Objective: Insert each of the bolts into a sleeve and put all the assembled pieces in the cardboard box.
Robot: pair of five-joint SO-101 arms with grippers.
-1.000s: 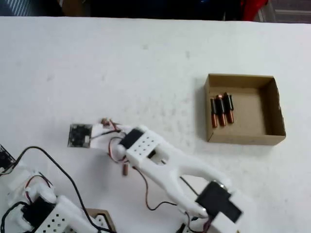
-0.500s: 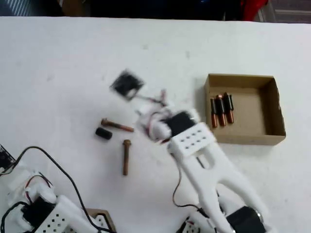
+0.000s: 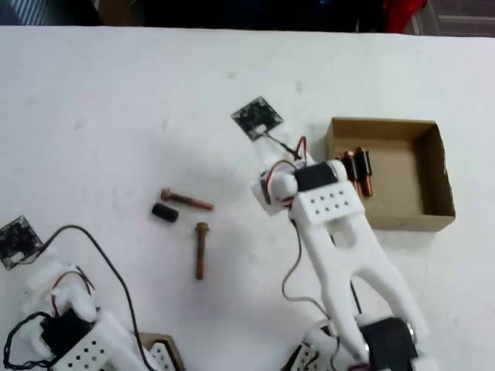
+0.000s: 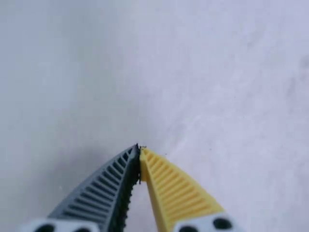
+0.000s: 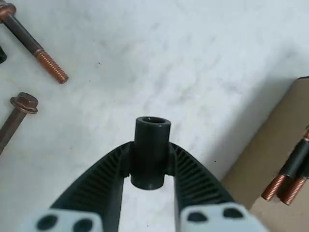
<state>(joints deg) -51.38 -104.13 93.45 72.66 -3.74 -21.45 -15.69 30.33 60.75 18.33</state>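
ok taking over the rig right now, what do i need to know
Left gripper: fingers shut, empty, over bare table.
Right gripper: shut on a black sleeve, beside the cardboard box.
Table: one bolt beside a second sleeve, another bolt close by.
Done: assembled pieces lie in the box.
Left: sleeve both bolts, box them.
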